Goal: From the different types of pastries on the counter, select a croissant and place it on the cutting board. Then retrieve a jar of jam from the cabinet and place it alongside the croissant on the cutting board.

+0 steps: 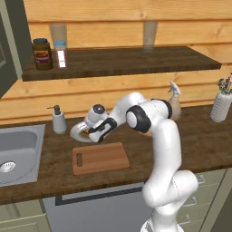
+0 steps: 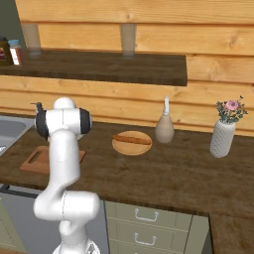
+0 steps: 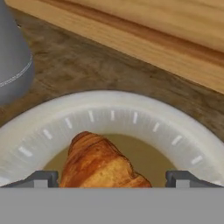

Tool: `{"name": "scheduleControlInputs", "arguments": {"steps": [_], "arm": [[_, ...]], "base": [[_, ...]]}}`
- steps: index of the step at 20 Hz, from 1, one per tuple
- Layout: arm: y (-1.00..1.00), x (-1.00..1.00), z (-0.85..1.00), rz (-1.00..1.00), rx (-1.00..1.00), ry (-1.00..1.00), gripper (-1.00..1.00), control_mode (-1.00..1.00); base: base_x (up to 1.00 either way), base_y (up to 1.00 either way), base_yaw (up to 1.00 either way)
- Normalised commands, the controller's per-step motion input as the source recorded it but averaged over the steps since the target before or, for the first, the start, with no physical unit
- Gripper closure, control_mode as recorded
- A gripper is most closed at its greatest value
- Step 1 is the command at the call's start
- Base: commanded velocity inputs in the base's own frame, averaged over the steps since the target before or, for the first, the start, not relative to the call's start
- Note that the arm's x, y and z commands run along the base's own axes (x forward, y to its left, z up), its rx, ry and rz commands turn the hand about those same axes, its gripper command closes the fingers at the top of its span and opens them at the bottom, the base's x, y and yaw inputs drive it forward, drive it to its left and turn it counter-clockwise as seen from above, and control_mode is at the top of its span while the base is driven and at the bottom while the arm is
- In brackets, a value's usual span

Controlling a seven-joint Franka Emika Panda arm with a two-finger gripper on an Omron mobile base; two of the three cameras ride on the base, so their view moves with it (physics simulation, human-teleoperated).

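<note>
Below, in the hand view, the 2 dark fingertips [image 3: 43, 178] stand wide apart, one on each side of the croissant [image 3: 98, 162], neither visibly touching it; the gripper [image 3: 112, 179] grips nothing. The croissant lies on a white plate [image 3: 144, 113] with pale tick marks on its rim. A grey soap dispenser [image 3: 13, 57] stands just beside the plate on the counter [image 3: 87, 65].

In the left base view, the gripper [image 1: 93, 134] hangs low over the plate [image 1: 77, 131], just behind the cutting board [image 1: 102, 157], which lies bare with its slot handle toward the sink [image 1: 18, 152]. A spray bottle [image 1: 174, 102] and a vase [image 1: 221, 106] stand further right.

In the right base view, a long thin pastry stick [image 2: 131, 139] lies on a round wooden plate [image 2: 131, 146]. A dark brown jar [image 1: 42, 53] sits on the shelf [image 1: 122, 61].
</note>
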Motion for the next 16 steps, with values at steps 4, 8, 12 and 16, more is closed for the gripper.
{"name": "scheduleControlInputs", "arguments": {"steps": [4, 8, 12, 16], "arm": [[0.00, 0.17, 0.00, -0.01, 0.00, -0.06, 1.00, -1.00], [0.00, -0.04, 0.42, 0.00, 0.00, -0.11, 1.00, -1.00], [0.03, -0.26, 0.46, 0.00, 0.05, 0.08, 1.00, -1.00], [0.00, -0.64, 0.50, -0.20, 0.13, 0.14, 1.00, -1.00]], "base": [[0.00, 0.00, 0.00], [0.00, 0.00, 0.00], [0.00, 0.00, 0.00], [0.00, 0.00, 0.00]]}}
